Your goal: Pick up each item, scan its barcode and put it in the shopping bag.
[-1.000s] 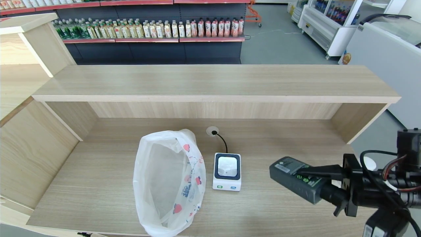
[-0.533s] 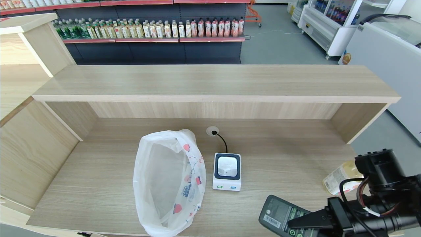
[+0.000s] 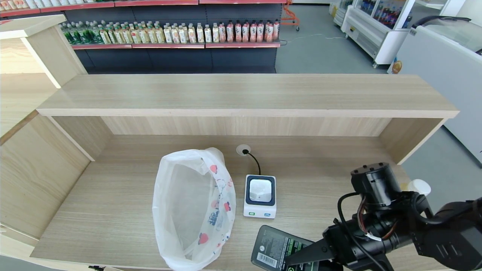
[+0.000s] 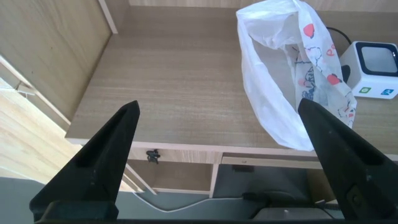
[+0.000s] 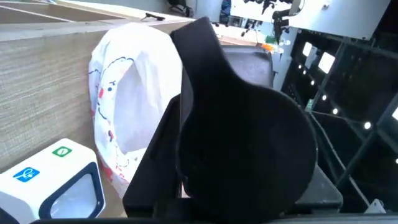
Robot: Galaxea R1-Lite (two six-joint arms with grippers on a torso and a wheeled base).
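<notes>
- You see the right gripper [image 3: 297,259] near the counter's front edge, jaws clamped on a dark pack [image 3: 276,246]. One finger lies across the pack's top; the other is hidden beneath it.
- The pack sits in front of the scanner [image 3: 260,195] and a little to its right, apart from it. Its barcode [image 3: 266,259] faces up, and its near end is cut off by the head view's lower edge. You cannot tell how high it is above the counter.
- The bag [image 3: 194,207] stands with its mouth gaping, just left of the scanner.
- Your left gripper [image 4: 217,106] hangs over the counter's front edge, left of the bag, jaws spread wide with nothing between them.
- Behind the right arm a white cap [image 3: 419,186] peeks out; whatever it tops is hidden.
</notes>
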